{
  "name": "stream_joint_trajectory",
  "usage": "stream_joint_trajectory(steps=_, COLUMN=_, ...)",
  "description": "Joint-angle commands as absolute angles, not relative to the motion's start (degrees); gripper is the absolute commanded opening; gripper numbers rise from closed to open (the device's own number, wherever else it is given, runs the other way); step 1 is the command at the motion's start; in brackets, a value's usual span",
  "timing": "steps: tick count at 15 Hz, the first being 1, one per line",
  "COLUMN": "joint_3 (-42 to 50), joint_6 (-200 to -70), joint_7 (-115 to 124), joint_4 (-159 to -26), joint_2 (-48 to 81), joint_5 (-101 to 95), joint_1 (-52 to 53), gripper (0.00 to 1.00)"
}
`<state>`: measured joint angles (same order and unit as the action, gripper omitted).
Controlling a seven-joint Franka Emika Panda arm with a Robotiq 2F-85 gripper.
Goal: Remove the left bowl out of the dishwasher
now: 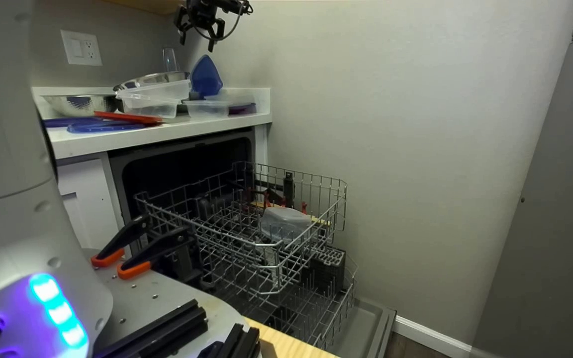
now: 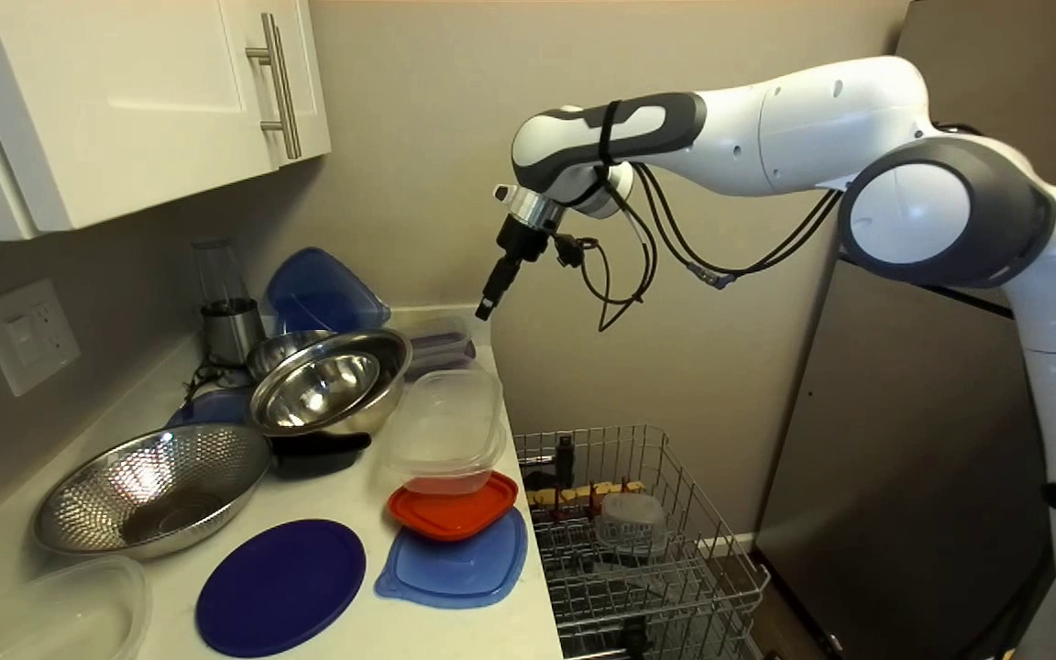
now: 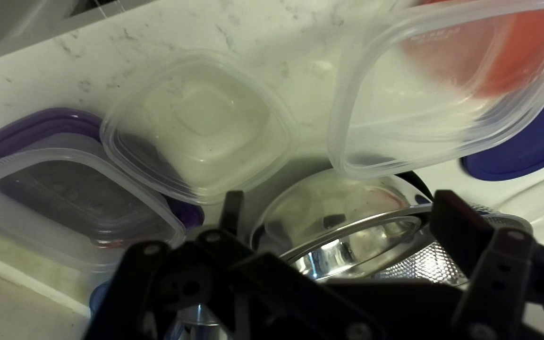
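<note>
Walls [image 1: 416,149]: plain grey
Baseboard [image 1: 433,336]: white
Floor [image 1: 409,349]: dark brown
Wall cabinet [image 2: 152,101]: white, metal bar handle [image 2: 282,92]
Bench [image 2: 455,632]: white, grey-flecked
Switch-and-outlet plate [image 1: 81,48]: white, above the bench

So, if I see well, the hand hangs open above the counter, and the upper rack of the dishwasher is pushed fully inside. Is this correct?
Not quite: the upper rack is pulled out of the dishwasher, as an exterior view shows. The hand does hang open above the counter.

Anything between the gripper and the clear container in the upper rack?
Nothing visible covers the clear container. The open gripper is over the counter, so the counter's front edge and the upper rack's rim may need clearing.
</note>
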<state>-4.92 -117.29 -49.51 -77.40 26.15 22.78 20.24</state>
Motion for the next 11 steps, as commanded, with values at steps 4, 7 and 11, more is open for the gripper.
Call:
stream_joint_trajectory(steps=4, joint_3=-11.48, joint_6=-118.46, joint_7=-48.45, joint_4=-79.19, joint_2=25.29, joint_5=20.07, joint_1=15.23, gripper=1.0)
stream_joint_trajectory(steps=7, joint_3=-11.86, joint_6=-118.44, joint_7=-48.48, joint_4=-78.87, joint_2=25.74, joint_5=20.13, joint_1=14.83, gripper=1.0)
stream_joint_trajectory(steps=11, joint_3=-11.9, joint_6=-118.44, joint_7=-48.48, joint_4=-78.78, joint_2=25.81, joint_5=20.13, joint_1=14.84, gripper=1.0)
